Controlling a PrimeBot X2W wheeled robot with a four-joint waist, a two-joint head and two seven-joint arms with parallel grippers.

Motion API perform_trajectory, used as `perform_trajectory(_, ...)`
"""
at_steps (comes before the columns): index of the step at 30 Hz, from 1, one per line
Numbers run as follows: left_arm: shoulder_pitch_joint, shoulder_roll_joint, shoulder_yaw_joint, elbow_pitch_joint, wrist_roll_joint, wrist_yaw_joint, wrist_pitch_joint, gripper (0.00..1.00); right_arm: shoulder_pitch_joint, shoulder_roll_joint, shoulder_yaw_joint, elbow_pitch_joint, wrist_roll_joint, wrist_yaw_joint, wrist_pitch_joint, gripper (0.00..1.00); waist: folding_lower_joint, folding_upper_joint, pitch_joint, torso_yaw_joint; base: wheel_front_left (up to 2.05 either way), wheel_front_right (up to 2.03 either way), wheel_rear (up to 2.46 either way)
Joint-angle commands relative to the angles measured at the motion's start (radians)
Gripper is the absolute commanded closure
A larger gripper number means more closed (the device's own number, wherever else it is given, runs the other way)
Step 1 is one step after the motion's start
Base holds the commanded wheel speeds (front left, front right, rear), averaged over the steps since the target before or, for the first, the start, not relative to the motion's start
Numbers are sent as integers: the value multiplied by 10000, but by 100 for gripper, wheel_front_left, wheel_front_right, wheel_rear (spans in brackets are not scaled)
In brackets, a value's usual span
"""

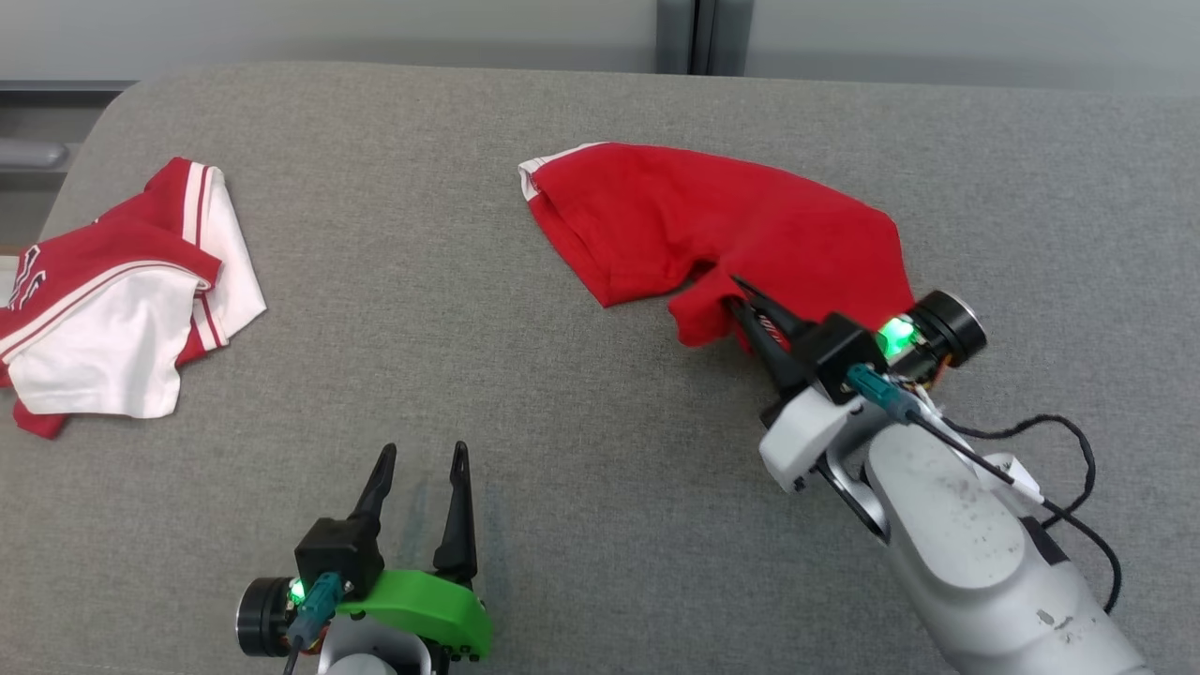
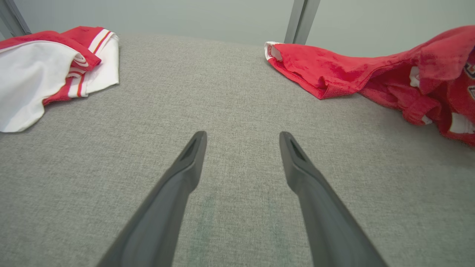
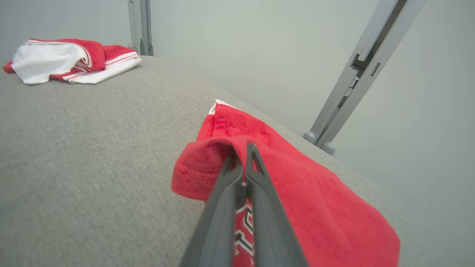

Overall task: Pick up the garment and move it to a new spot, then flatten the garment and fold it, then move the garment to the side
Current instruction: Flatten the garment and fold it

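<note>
At right gripper tips: the right gripper [image 1: 734, 292] has its two long dark fingers pressed together on a stitched hem fold of the red garment [image 1: 712, 216].
Red garment, material: soft matte knit, slightly fuzzy. A white band trims the edge farthest from the right fingertips. Black-and-white lettering shows on the cloth just under those fingers.
Red garment, shape: crumpled and roughly fan-shaped. It spreads across the tabletop ahead of the right gripper and bunches up at the pinched fold.
Left gripper: the left gripper [image 1: 423, 450] stands wide, with its smooth, tapering dark fingers well apart. Bare tabletop shows between them.
Left gripper mount: a glossy bright green plastic piece [image 1: 427, 609] sits just behind the finger bases.
Red-and-white garment: the red-and-white garment [image 1: 112, 309] is loosely folded, with white panels and red stripes. It lies ahead and to the left of the left gripper, well apart from it.
Tabletop: the tabletop [image 1: 562, 422] is covered in grey cloth of fine, even weave, with rounded far corners.
Black cable: a black cable [image 1: 1087, 459] loops beside the pale, scuffed right forearm.
</note>
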Motion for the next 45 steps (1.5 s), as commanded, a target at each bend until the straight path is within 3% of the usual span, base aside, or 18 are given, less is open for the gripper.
perform_trajectory(1, 104, 28, 44, 47, 82, -49, 5, 0, -404, 100, 216, -307, 440, -17, -1, 100, 0, 0, -135, 100, 0, 0, 0)
perform_trajectory(4, 235, 28, 118, 96, 148, -74, 5, 0, -1032, 165, 689, -1015, 1554, -17, -3, 100, 0, 0, -280, 150, 0, 0, 0)
perform_trajectory(6, 331, 28, 116, 167, 220, -99, 5, 0, -1444, 170, 783, -1705, 3089, -17, -3, 100, 0, 0, -420, 206, 0, 0, 0)
perform_trajectory(11, 529, 28, 142, 321, 321, -120, 5, 0, -2100, 170, -381, -2126, 6011, -16, -1, 100, 0, 0, -747, 259, 0, 0, 0)
perform_trajectory(15, 621, 28, 257, 273, 321, -27, 5, 0, -1879, 170, -1856, -1207, 5800, -16, -1, 100, 0, 0, -756, 76, 0, 0, 0)
perform_trajectory(20, 463, 28, 356, 167, 360, -62, 5, 0, -898, 188, -4423, -75, 3749, -16, -3, 100, 0, 0, -448, -342, 0, 0, 0)
perform_trajectory(21, 416, 26, 346, 153, 365, -75, 5, 0, -648, 184, -4983, 50, 3377, -16, -3, 79, 0, 0, -380, -419, 0, 0, 0)
perform_trajectory(23, 298, 26, 319, 137, 349, -89, 5, 0, -117, 142, -6042, 268, 2493, -16, -1, 21, 0, 0, -242, -583, 0, 0, 0)
perform_trajectory(24, 253, 28, 299, 148, 351, -102, 5, 0, 137, 109, -6593, 381, 2116, -16, -3, 0, 0, 0, -176, -669, 0, 0, 0)
perform_trajectory(28, 60, 29, 251, 182, 424, -138, 5, 0, 729, 76, -8006, 399, 1048, -16, -1, 0, 0, 0, 1, -969, 0, 0, 0)
perform_trajectory(31, -46, 29, 224, 191, 471, -155, 4, 0, 914, 99, -8343, 161, 684, -16, -1, 0, 0, 0, 57, -1165, 0, 0, 0)
perform_trajectory(37, -305, 29, 2, 72, 429, -275, 5, 0, 1205, 190, -7787, -656, 644, -16, -1, 0, 0, 0, 104, -1486, 0, 0, 0)
perform_trajectory(45, -1059, 34, -1444, 81, -249, -1013, 5, 0, 1468, 187, -6660, -1063, 1489, -16, -1, 0, 0, 0, 409, -1941, 0, 0, 0)
